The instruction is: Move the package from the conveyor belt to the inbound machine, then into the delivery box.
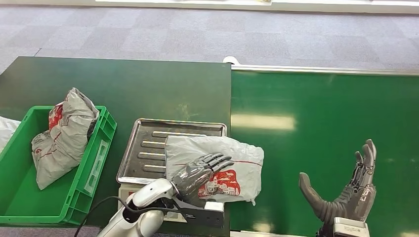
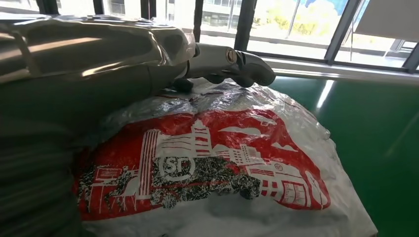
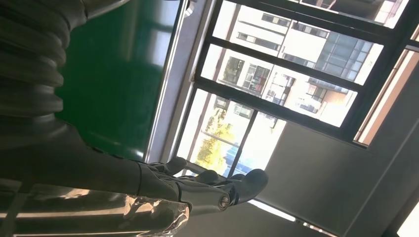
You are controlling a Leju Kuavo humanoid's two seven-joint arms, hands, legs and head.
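A grey plastic package (image 1: 237, 160) with a red print lies on the metal tray (image 1: 148, 136) of the inbound machine, its right end hanging over the tray's edge. My left hand (image 1: 198, 172) rests on top of the package, fingers stretched out flat across it. In the left wrist view the red print of the package (image 2: 222, 163) lies just under my fingers (image 2: 232, 61), which sit above the bag without closing on it. My right hand (image 1: 348, 190) is open above the green conveyor belt (image 1: 321, 113), palm turned inward, holding nothing; its fingers (image 3: 207, 186) show spread in the right wrist view.
A green delivery box (image 1: 96, 153) stands left of the tray with a grey package (image 1: 64, 136) leaning inside it. Another white bag (image 1: 6, 129) shows at the far left edge. The dark green table (image 1: 123, 84) extends behind the tray.
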